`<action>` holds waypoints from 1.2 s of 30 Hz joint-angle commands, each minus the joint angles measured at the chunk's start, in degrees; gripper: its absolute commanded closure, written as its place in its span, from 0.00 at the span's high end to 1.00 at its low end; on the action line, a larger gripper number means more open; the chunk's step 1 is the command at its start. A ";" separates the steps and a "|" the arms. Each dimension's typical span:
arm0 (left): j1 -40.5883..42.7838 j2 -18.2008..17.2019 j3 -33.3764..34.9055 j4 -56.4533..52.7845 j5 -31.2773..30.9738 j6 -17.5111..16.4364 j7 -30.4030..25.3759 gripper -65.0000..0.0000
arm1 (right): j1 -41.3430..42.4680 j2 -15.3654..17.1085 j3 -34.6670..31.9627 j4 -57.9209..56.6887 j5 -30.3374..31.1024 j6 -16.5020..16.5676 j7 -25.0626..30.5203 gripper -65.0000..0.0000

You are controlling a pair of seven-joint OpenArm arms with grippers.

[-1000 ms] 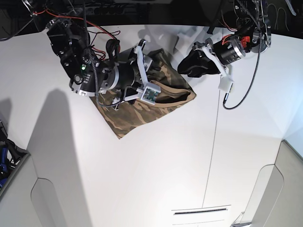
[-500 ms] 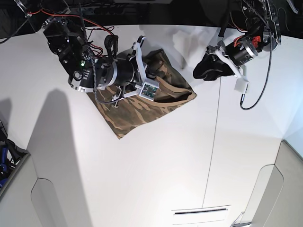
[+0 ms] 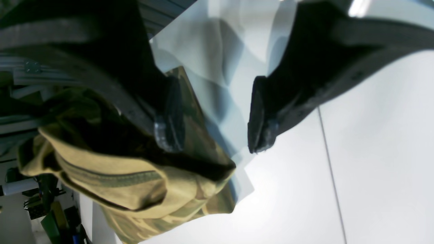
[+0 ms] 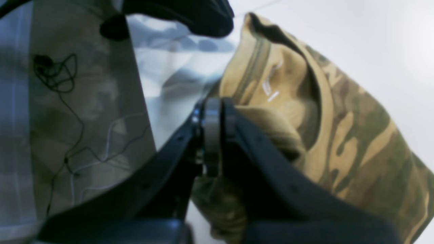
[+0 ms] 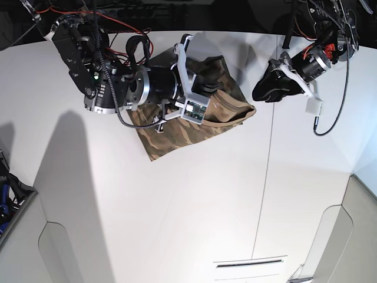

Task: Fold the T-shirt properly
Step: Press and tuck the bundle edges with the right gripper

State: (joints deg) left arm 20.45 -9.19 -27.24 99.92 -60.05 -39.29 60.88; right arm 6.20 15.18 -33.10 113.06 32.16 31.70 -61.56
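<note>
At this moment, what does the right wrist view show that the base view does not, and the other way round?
Only the right wrist view shows the right gripper up close, its jaws pressed together with a fold of the T-shirt bunched against them, and the pale label inside the collar.

Only the base view shows the whole white table, both arms, and the whole left gripper hanging off to the side of the cloth.

Both show the camouflage T-shirt with its tan collar.
</note>
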 commanded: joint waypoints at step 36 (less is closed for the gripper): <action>9.40 -3.93 -0.63 0.98 -0.55 -0.71 -0.61 0.51 | -0.31 -7.76 15.34 1.03 1.27 -0.24 0.28 0.22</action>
State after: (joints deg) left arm 29.78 -12.80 -27.53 99.92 -59.16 -39.29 61.04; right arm 5.30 7.49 -17.76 113.14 32.60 31.33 -62.02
